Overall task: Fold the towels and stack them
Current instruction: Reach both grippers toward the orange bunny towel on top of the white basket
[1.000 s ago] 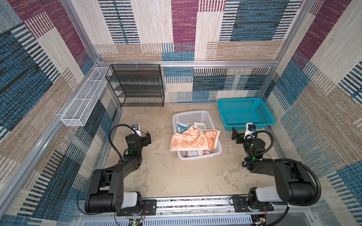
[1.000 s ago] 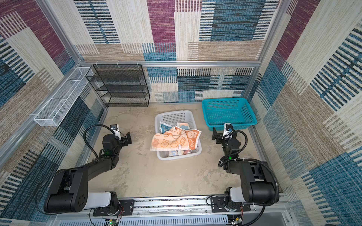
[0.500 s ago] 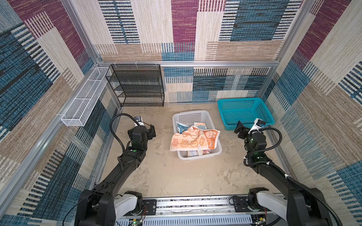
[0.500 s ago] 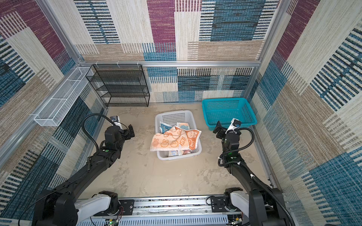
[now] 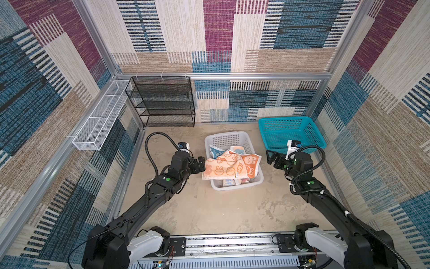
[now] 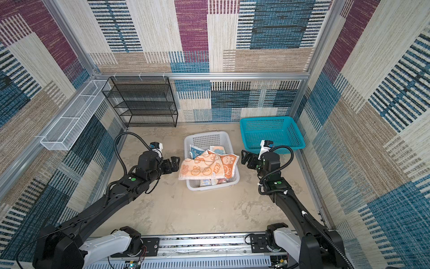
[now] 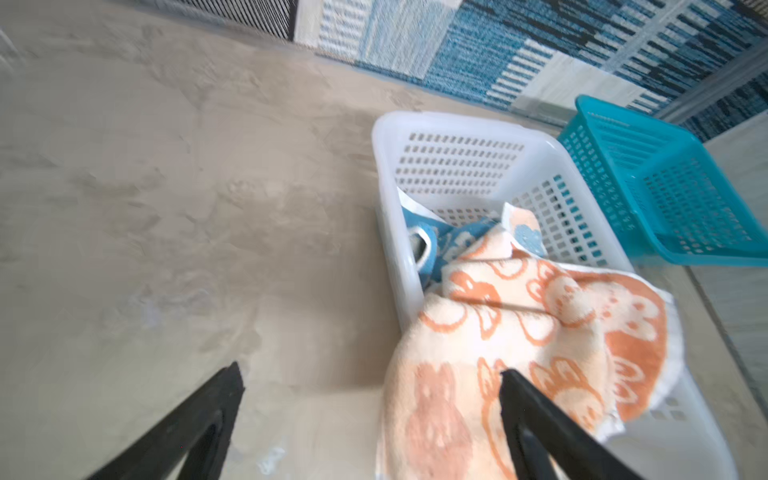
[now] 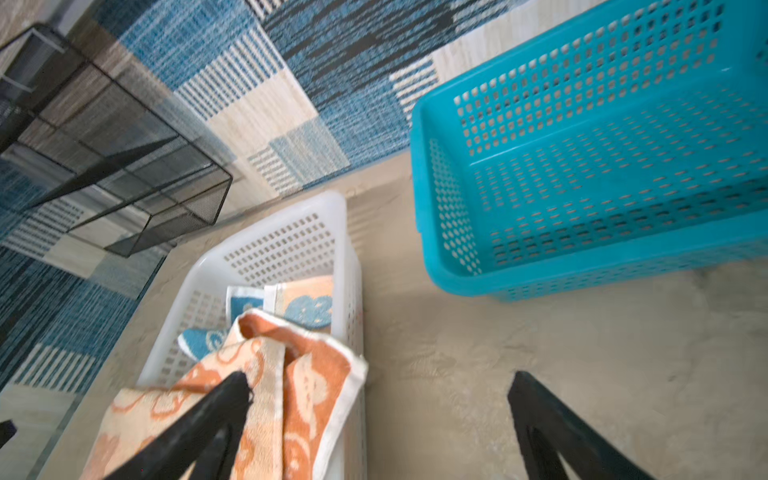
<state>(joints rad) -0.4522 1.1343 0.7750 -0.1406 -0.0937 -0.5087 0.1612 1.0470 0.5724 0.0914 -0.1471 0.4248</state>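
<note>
Top views both show the towels heaped in the white basket at frame center, orange rabbit towel draped over its left rim, left claw and right claw flanking it, both released, empty.

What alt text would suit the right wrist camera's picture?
An orange-and-cream rabbit towel drapes over the rim of a white basket beside a teal basket. The right gripper stands open in the foreground, holding nothing.

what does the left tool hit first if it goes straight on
The left tool would likely meet the orange-and-cream rabbit-print terry towel draped over the rim of the white perforated plastic basket; depth is unclear.
</note>
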